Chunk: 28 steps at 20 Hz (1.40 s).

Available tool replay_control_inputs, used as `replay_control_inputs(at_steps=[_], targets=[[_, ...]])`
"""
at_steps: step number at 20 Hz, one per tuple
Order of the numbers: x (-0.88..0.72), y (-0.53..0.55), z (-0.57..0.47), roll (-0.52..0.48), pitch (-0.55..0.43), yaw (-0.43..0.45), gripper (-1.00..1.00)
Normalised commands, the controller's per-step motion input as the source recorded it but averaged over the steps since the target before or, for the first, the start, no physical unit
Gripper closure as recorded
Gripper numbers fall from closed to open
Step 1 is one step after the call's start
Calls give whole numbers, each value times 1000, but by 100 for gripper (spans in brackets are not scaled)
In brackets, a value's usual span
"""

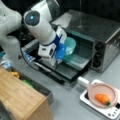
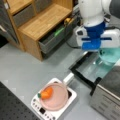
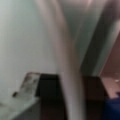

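Gripper [image 1: 60,53] is hanging at the open oven [image 1: 100,35], seemingly clamping the teal bowl's [image 1: 70,45] rim; the door [image 1: 62,68] is lying open beneath; the bowl is looking pale, translucent.

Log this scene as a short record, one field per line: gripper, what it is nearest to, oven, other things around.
gripper: the gripper is at the open oven's mouth, by the bowl
nearest thing: teal bowl, above the oven's open door
oven: toaster oven, its door folded down
pan: pink pan on a white cooker, with a carrot in it
cabinet: wooden cabinet with an open drawer
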Motion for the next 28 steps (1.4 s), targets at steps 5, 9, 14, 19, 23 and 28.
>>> replay_control_inputs(at_steps=[5, 9, 14, 19, 23, 28], targets=[[-201, 180, -146, 5, -211, -142, 100], [-184, 130, -97, 27, -186, -150, 100], [-173, 125, -70, 31, -176, -145, -100], [-145, 133, -57, 33, -170, -151, -100], [-134, 143, -54, 32, -167, -152, -100], [-125, 148, -43, 31, -161, -153, -100]])
